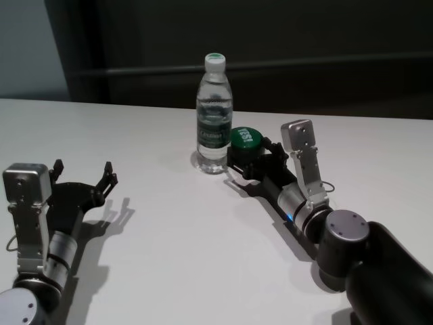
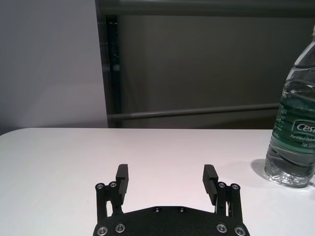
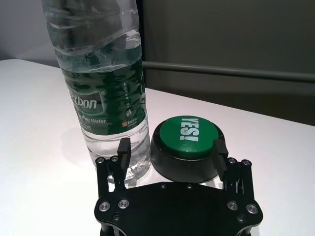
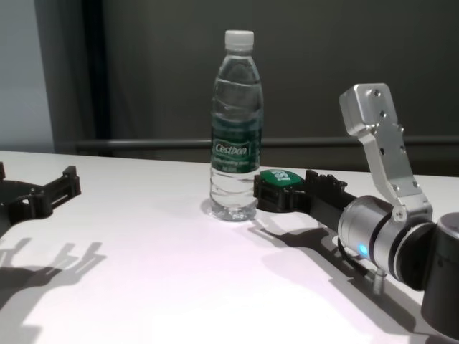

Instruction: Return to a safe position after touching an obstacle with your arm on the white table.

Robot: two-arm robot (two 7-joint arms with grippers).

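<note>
right gripper (image 3: 170, 156) is low over the white table (image 1: 155, 264), fingers spread wide, holding nothing. the bottle (image 1: 214, 115) stands upright near the table's middle, straight ahead of that gripper and a touch to its left, the left finger (image 3: 123, 152) just beside the bottle's base; contact i can't confirm. the green button (image 3: 187, 145) sits between the open fingers, right of the bottle. safest exit looks like straight back along the forearm, no sideways swing. left gripper (image 2: 167, 179) is also open and empty, parked well apart on the left. smooth table, dark wall and a rail behind
</note>
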